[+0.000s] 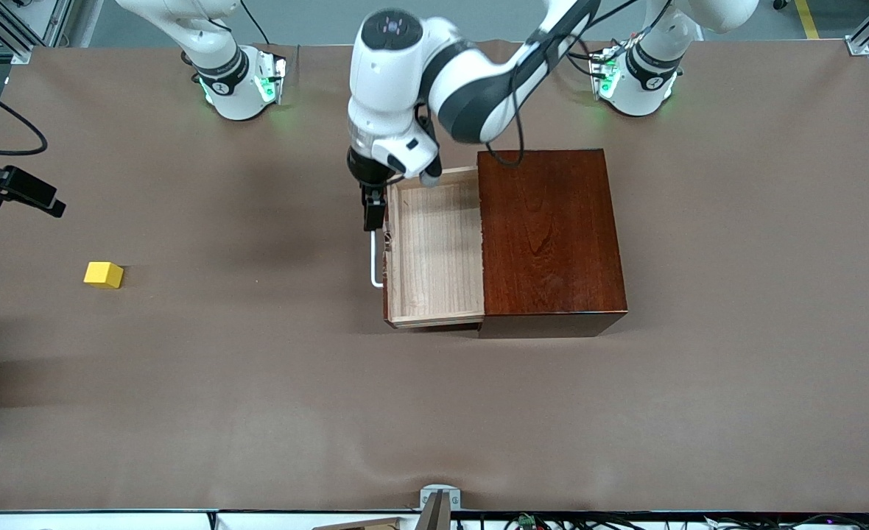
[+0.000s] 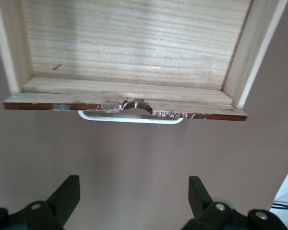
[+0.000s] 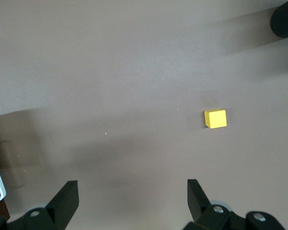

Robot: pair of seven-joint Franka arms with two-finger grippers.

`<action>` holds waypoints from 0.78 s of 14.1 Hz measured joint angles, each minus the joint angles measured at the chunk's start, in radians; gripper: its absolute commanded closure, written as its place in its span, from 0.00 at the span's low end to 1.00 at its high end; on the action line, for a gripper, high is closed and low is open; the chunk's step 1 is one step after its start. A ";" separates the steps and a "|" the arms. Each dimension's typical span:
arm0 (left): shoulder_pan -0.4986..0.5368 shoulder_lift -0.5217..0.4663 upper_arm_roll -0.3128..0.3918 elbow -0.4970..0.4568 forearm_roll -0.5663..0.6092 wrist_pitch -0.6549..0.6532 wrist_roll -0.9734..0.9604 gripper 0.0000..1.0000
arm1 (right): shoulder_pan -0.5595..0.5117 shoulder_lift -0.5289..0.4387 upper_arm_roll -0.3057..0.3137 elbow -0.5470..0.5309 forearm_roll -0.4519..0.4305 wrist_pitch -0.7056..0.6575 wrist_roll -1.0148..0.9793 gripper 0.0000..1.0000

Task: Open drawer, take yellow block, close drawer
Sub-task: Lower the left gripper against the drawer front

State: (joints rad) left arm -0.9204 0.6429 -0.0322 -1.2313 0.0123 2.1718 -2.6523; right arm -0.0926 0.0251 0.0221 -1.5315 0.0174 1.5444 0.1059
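Brown tabletop (image 1: 258, 412) | dark reddish wooden box (image 1: 549, 235), its drawer (image 1: 434, 250) pulled out, pale inside bare | left pincer (image 2: 134, 201) spread wide, holding nothing, just in front of the drawer's white loop handle (image 2: 129, 118) | right pincer (image 3: 133, 203) wide, holding nothing, above bare tabletop | yellow block (image 1: 103, 274) on tabletop, well apart from left pincer, toward right arm's end.

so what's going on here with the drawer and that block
The drawer stands pulled open and looks empty. The left hand hovers open by its white handle, not gripping it. The yellow block lies on the table toward the right arm's end, and the right hand is open above the table near it.
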 measured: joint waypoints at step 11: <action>-0.035 0.114 0.007 0.010 -0.005 0.084 0.064 0.00 | 0.045 0.000 -0.034 0.003 0.000 -0.009 0.002 0.00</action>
State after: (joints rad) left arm -0.9556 0.7571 -0.0256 -1.2218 0.0078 2.2561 -2.5888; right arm -0.0478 0.0251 -0.0122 -1.5284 0.0174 1.5358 0.1080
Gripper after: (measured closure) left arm 0.000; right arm 0.000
